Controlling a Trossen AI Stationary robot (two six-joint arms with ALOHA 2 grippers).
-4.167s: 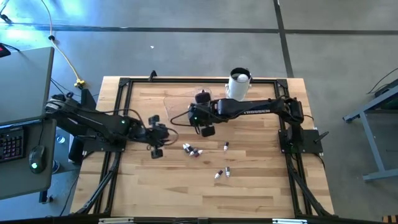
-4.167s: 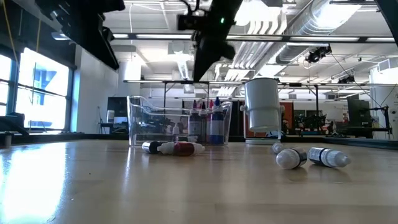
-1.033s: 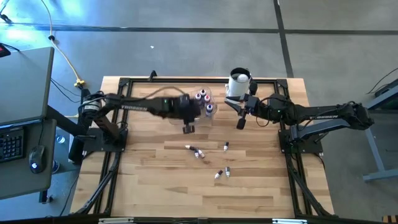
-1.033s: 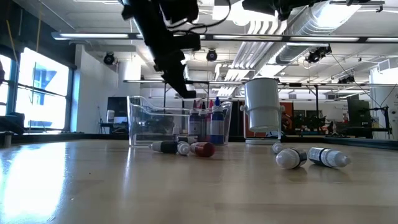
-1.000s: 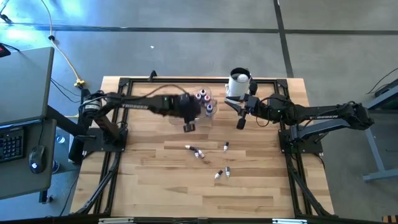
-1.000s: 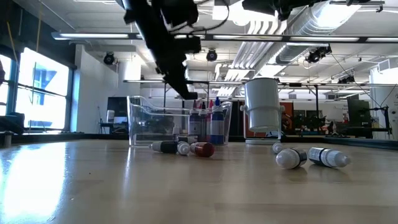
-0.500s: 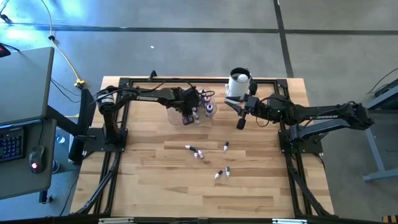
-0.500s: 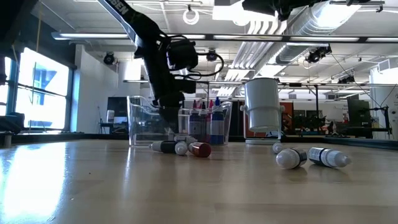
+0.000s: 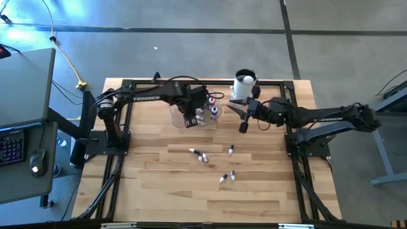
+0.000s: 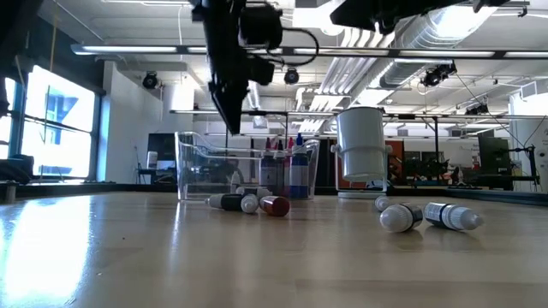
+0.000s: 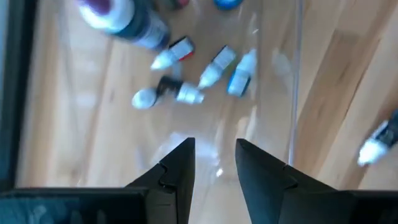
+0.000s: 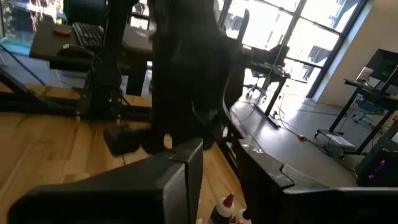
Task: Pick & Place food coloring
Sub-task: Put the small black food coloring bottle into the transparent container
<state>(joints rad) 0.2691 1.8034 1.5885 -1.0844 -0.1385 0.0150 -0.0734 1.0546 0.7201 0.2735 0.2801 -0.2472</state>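
From above, the left claw (image 9: 189,121) hangs over the clear bin (image 9: 176,117) at the far side of the counter (image 9: 159,191), where several bottles of food coloring (image 9: 208,105) stand upright. More bottles lie loose mid-counter: a cluster of three, a single one (image 9: 231,150) and a pair (image 9: 227,177). The right claw (image 9: 243,126) waits in the air near the white container (image 9: 244,86).

At counter height, the left claw (image 10: 233,120) sits above the bin (image 10: 205,167), clear of its rim; loose bottles (image 10: 250,204) lie in front and two more (image 10: 426,216) off to the side.

The left wrist view looks down past the parted, empty fingers (image 11: 180,171) onto small bottles (image 11: 205,71) lying flat in the bin.

The right wrist view shows its fingers (image 12: 186,174) somewhat apart with nothing between them.

This looks like the drop-off step of one bottle, just finished. Next, I judge, a claw must travel to a loose bottle, line up across its narrow body and close gently, since these roll easily.
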